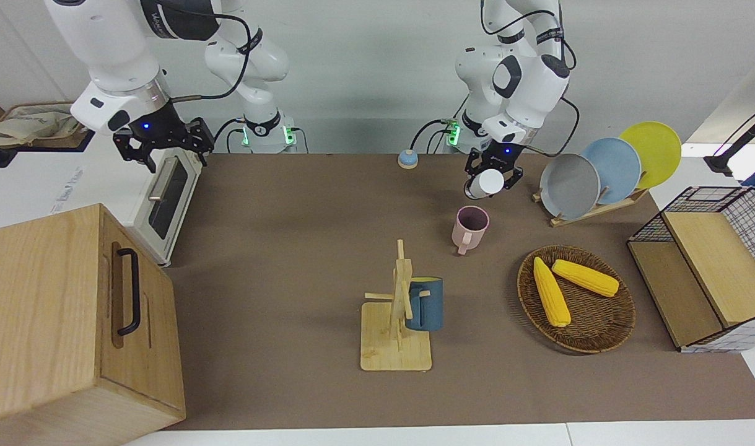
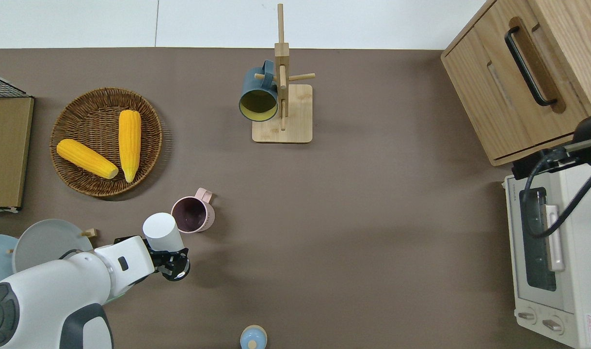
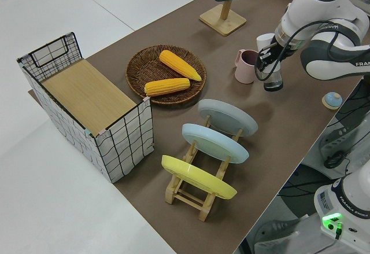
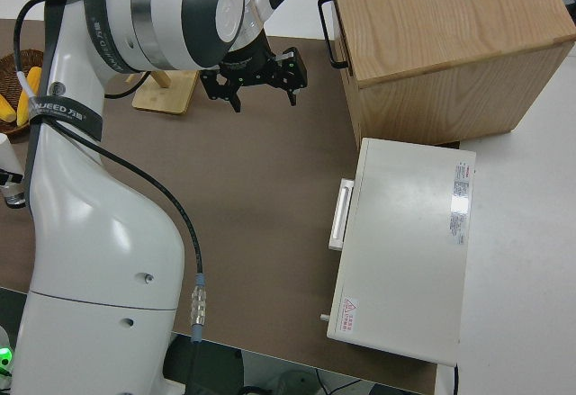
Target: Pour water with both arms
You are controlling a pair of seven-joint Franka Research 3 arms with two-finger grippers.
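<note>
The left gripper [image 2: 171, 256] is clamped on a tilted white bottle [image 2: 161, 231], whose raised end sits at about eight o'clock from the pink mug [image 2: 192, 214] and nearly meets its rim. The mug stands upright on the brown table [image 2: 373, 218], handle pointing to one o'clock overhead. The right gripper [image 1: 161, 144] hangs with its jaws apart over the table in front of the white toaster oven [image 1: 160, 198]. Farther out, a blue mug [image 2: 259, 94] hangs on the wooden mug tree [image 2: 281, 97].

Mug [image 2: 192, 214] betw. corn basket [image 2: 152, 145] & bell [image 2: 253, 337], nearer robots than mug rack [image 2: 295, 131]
</note>
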